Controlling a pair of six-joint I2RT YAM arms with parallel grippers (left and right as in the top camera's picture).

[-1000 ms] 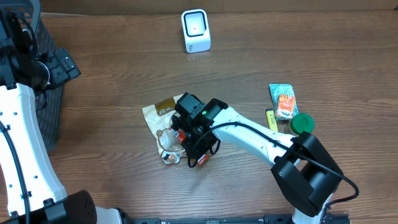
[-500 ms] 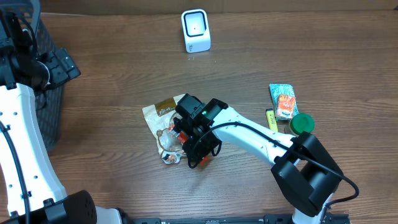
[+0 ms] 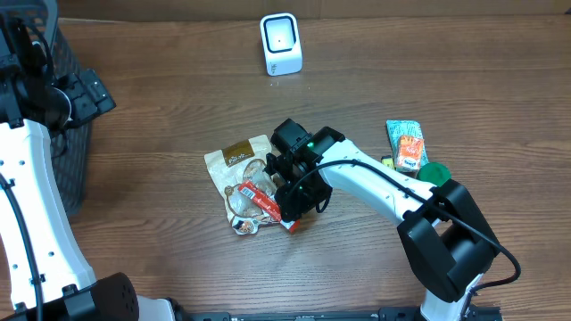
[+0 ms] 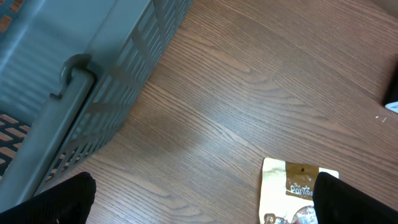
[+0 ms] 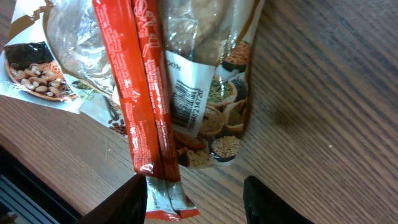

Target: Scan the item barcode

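While the left gripper [image 4: 204, 186] is hanging wide open beside the grey basket [image 4: 74, 93] at the left edge of the table [image 3: 401, 71], the right gripper [image 5: 194, 186] is hovering with fingers apart, clamping nothing, over the red stick packet [image 5: 146, 106]. That packet is lying across a grain snack pouch [image 5: 221, 118] near the table's middle, crowding its upturned barcode [image 5: 185, 102]. With the white scanner [image 3: 280, 43] standing by the far edge, an item probably needs carrying there.
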